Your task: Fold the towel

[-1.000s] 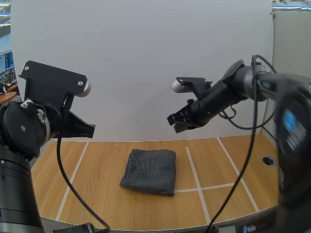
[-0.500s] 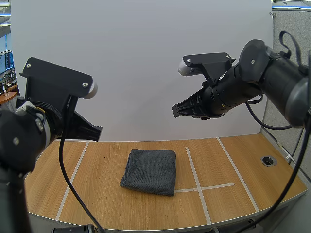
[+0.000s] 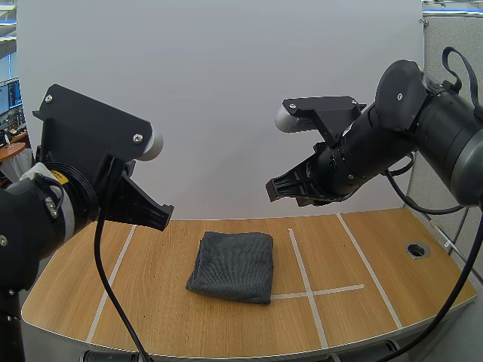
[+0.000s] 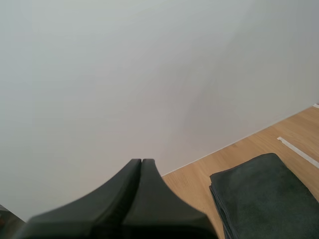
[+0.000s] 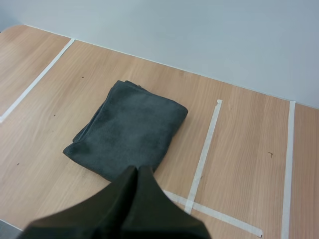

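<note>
The light wooden table (image 3: 151, 302), marked off by strips of white tape (image 3: 302, 265), spreads beneath both grippers. On it lies the dark grey cloth towel (image 3: 232, 265), folded into a thick, roughly square pad with its layered edges stacked. It sits flat on the wood, lower than both grippers and between them, just beside the long tape strip that runs under the right gripper.

The left gripper (image 3: 161, 219) hangs in the air above the table, well clear of the towel. In the left wrist view its two black fingers (image 4: 130, 174) lie pressed together as one dark wedge, holding nothing.

The right gripper (image 3: 272, 188) also hangs high over the table, above the towel's far corner. In the right wrist view its fingers (image 5: 127, 181) are likewise closed on nothing, their tips pointing down toward the towel's near edge.
</note>
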